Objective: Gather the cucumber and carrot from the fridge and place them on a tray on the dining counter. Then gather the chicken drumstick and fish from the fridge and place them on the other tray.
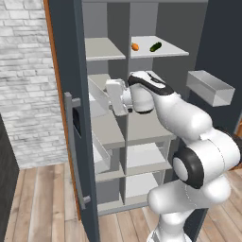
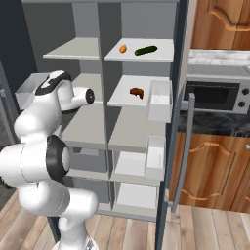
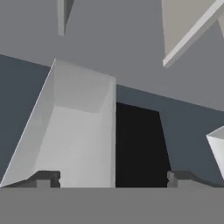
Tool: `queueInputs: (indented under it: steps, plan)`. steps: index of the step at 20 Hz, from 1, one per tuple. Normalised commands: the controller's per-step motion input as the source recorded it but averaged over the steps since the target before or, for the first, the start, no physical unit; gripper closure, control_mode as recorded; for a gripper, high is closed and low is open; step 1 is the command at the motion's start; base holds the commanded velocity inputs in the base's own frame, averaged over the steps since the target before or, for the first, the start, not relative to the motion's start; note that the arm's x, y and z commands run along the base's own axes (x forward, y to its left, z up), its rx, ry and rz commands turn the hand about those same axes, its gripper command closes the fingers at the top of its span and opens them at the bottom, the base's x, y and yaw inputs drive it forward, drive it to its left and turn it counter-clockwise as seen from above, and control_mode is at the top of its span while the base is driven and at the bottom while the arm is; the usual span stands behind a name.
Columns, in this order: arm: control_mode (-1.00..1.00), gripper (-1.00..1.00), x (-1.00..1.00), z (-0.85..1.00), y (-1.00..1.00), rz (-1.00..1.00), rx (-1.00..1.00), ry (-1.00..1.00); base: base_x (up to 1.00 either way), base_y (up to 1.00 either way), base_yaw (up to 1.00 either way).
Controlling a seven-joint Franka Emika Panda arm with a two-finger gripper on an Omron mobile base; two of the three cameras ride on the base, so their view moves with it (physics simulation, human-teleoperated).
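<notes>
Setting: open fridge point(image 2: 117, 122) with grey shelves, brick wall to the left, wooden cabinets and a microwave point(image 2: 215, 95) to the right.
Gripper: gripper point(image 3: 113, 178) spread wide, holding nothing, fingertips point(image 3: 43, 178) apart before a pale door bin point(image 3: 74, 135).
Arm: elbow bent, hand point(image 1: 116, 96) reaching level into the fridge's left side at mid height.
Top shelf: carrot point(image 2: 123, 48) beside cucumber point(image 2: 145, 50), apart.
Next shelf down: chicken drumstick point(image 2: 136, 92), right half.
Door bins: contents cannot be told.
</notes>
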Motion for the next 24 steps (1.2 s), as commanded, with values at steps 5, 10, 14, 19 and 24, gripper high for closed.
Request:
queueInputs:
  steps: [5,10,14,19,24]
  plan:
    - [-1.00,-1.00,0.51,-0.08,0.62,0.00,0.00,0.00,0.00,0.00,0.00]
    - [-1.00,-1.00,0.06,-0.13,0.95,0.00,0.00,0.00,0.00,0.00,0.00]
    - [-1.00,-1.00,-0.03,-0.05,0.98,0.00,-0.06,-0.01,0.00,0.00,0.00]
    - [-1.00,-1.00,-0.20,0.05,0.77,-0.01,-0.13,-0.07,0.00,0.00,0.00]
    - [-1.00,-1.00,-0.49,0.20,0.07,-0.02,-0.32,-0.24,0.00,0.00,0.00]
